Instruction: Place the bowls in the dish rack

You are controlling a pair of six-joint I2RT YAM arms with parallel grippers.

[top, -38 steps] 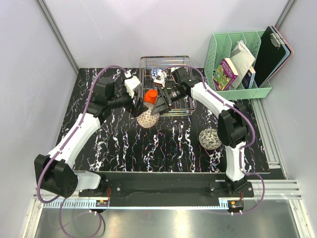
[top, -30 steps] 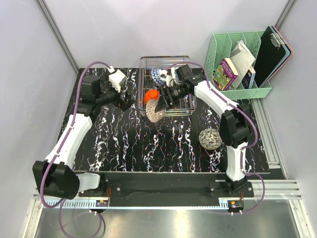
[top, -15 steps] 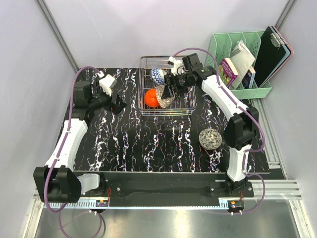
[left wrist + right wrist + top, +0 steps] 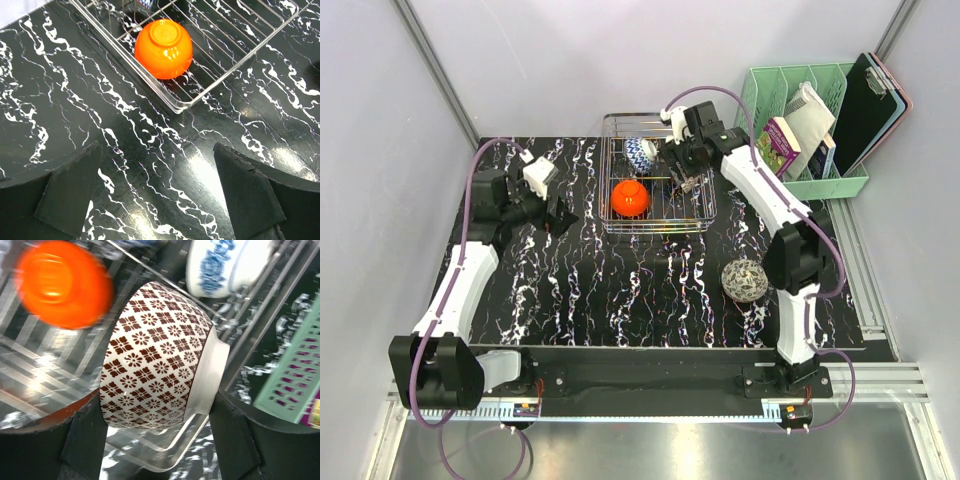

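My right gripper is shut on a white bowl with a brown net pattern, held on its side over the dish rack. From above, the right gripper hangs over the back right of the dish rack and hides most of that bowl. An orange bowl lies upside down in the rack's front left, and a blue-and-white bowl stands at the back. A mottled black-and-white bowl sits on the table. My left gripper is open and empty, left of the rack.
A mint-green organiser with books and a clipboard stands at the back right, close to the rack. In the left wrist view the orange bowl and the rack's corner lie ahead of the open fingers.
My right gripper carried the net-patterned bowl back and to the right over the rack. The left arm drew away to the left.
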